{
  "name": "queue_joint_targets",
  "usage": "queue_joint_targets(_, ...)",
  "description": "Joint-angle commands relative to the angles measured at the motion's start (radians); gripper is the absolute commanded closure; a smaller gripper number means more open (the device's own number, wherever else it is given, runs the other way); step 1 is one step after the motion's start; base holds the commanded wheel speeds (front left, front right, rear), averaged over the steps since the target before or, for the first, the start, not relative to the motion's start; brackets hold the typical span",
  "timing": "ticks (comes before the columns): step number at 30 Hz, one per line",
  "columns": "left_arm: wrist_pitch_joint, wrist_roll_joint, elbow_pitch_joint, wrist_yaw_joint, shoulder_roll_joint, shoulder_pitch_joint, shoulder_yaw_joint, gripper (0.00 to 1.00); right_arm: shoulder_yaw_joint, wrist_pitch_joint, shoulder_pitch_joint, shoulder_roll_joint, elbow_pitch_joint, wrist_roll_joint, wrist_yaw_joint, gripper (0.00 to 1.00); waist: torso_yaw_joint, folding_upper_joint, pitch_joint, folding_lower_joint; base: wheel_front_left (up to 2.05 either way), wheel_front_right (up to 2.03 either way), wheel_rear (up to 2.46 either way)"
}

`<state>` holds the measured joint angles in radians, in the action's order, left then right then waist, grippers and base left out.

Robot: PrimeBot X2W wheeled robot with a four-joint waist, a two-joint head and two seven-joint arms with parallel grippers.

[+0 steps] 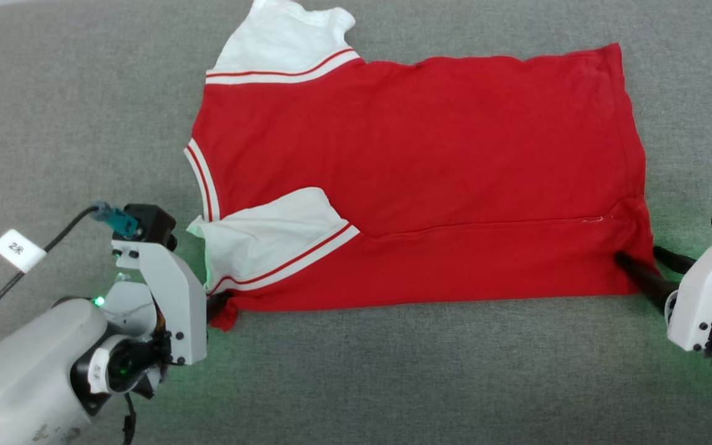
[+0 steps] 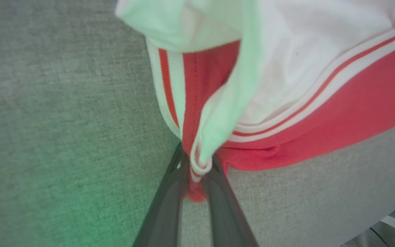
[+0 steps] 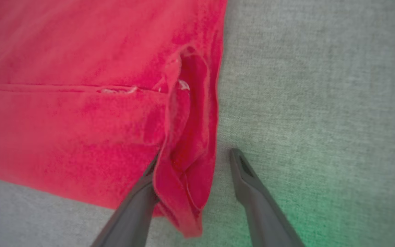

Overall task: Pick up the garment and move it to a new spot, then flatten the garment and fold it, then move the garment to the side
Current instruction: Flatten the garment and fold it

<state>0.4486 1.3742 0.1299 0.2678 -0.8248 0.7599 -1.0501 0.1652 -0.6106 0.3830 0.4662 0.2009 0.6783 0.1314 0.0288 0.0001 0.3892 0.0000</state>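
Left end effector (image 2: pixel 197 156) on garment (image 1: pixel 418 185) corner

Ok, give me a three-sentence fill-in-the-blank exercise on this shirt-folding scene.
1. The red T-shirt with white sleeves lies on a ____ fabric surface.
2. The left gripper is ____ on the shirt's near sleeve-side corner.
3. The right gripper stands ____ at the hem corner.
Missing words: grey; shut; open.
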Motion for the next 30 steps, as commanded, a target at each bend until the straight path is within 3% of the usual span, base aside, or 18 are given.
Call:
queue_joint_targets(1,0.012,0.002,0.029,0.004,0.027,-0.038,-0.038,1.00,0.040,-0.032,-0.035,-0.018,0.048,-0.002,-0.001,1.00,0.000,-0.0001,0.000,0.0000,0.00,0.00,0.00)
queue_joint_targets(14,0.017,0.022,0.023,0.004,-0.006,-0.051,-0.020,1.00,-0.003,-0.050,-0.035,0.017,0.032,0.025,-0.002,1.00,-0.009,-0.0001,-0.038,0.0000,0.00,0.00,0.00)
queue_joint_targets(30,0.035,0.038,-0.157,0.097,-0.115,-0.101,-0.012,1.00,-0.044,-0.138,-0.158,0.046,-0.133,0.046,-0.001,1.00,-0.008,-0.0001,-0.137,0.0000,0.00,0.00,0.00)
